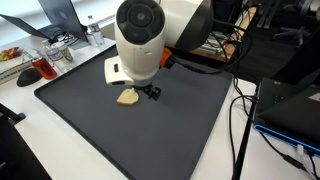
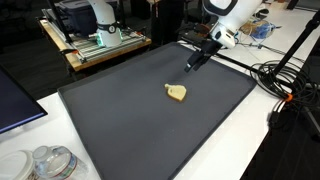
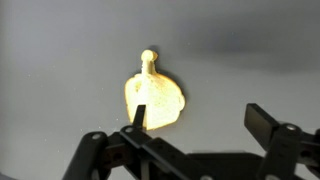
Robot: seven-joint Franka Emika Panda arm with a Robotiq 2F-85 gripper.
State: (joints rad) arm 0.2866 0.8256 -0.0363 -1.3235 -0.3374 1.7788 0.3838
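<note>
Exterior view with the arm close to the camera: the white arm fills the middle and hides the far centre of the grey mat. Only a small black part of the gripper shows below it, so the jaw spacing cannot be read here. The yellow piece lies on the mat in its upper middle, just beside that black part; its outline is too small to resolve. Exterior view across the table: the yellow piece lies flat a little beyond the centre of the mat, alone. The gripper hangs over the mat between the piece and the far corner, clear of the piece. It is dark and thin at this size, so the jaws are hard to separate. The arm is cut off by the top edge. Wrist view: the gripper has its jaws spread wide with nothing between them. One finger overlaps the lower edge of the yellow piece; contact cannot be judged. The piece is off to that finger's side, not centred in the gap. It is pale yellow and pear-like, a rounded body narrowing to a short neck with a small round knob. Glare washes out its surface detail. The mat surrounds it.
</note>
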